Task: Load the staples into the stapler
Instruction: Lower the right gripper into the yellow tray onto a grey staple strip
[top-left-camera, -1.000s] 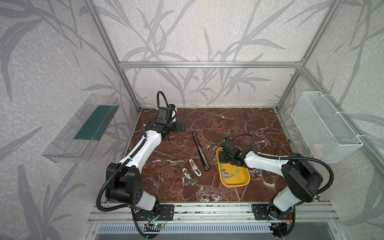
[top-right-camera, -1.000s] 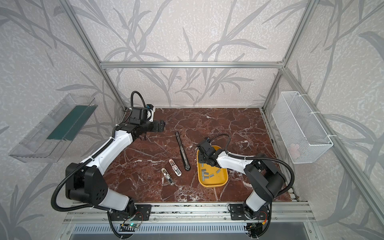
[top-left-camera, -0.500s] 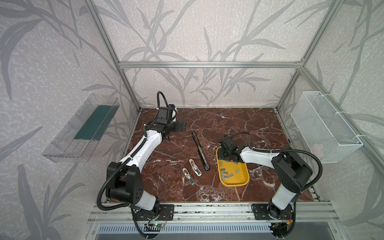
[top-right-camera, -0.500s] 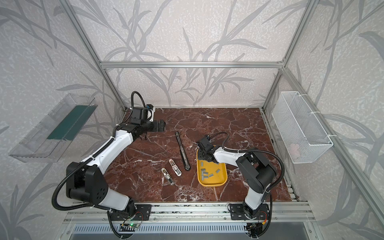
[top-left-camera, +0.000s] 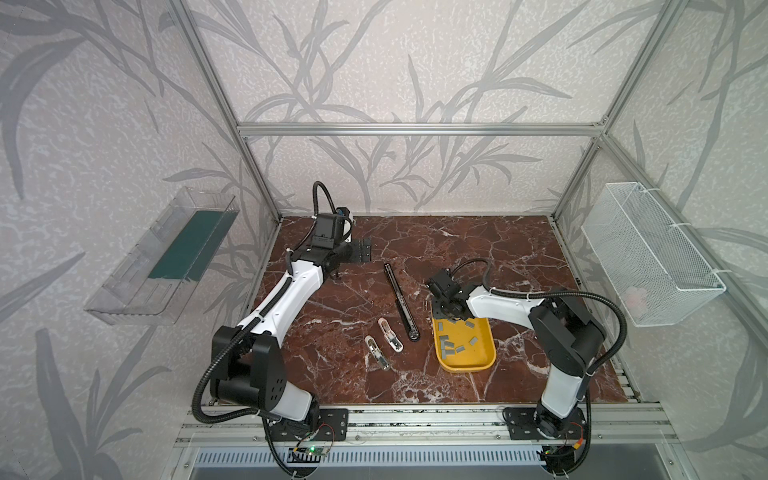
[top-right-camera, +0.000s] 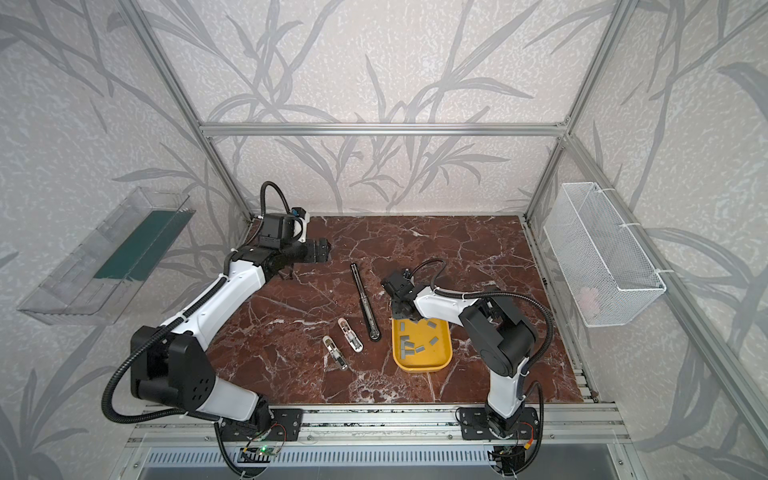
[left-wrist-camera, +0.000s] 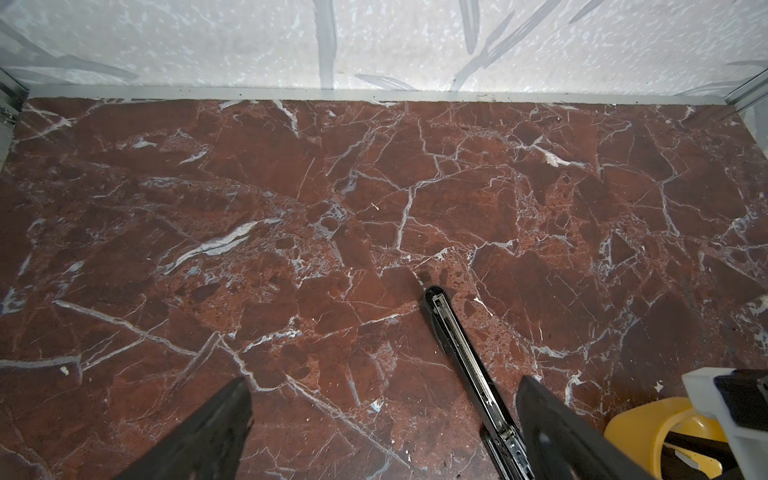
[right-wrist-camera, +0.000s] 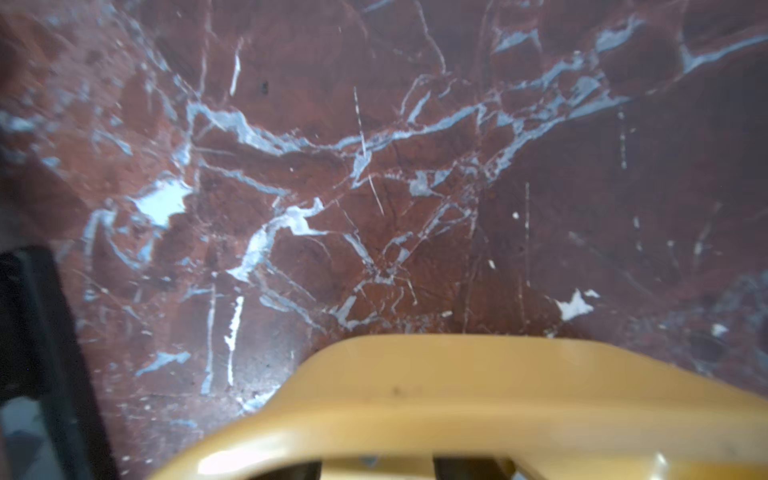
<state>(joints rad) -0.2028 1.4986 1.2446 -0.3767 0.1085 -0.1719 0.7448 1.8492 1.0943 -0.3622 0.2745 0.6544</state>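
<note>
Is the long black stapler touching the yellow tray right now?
Apart. In both top views a strip of bare marble shows between the black stapler and the left rim of the yellow tray.

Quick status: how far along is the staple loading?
Done: the long black stapler lies open on the table.
In hand: the right end effector dips into the yellow tray by the staples; no grip visible. The left end effector hangs open and empty.
Left: picking a strip and loading it.
</note>
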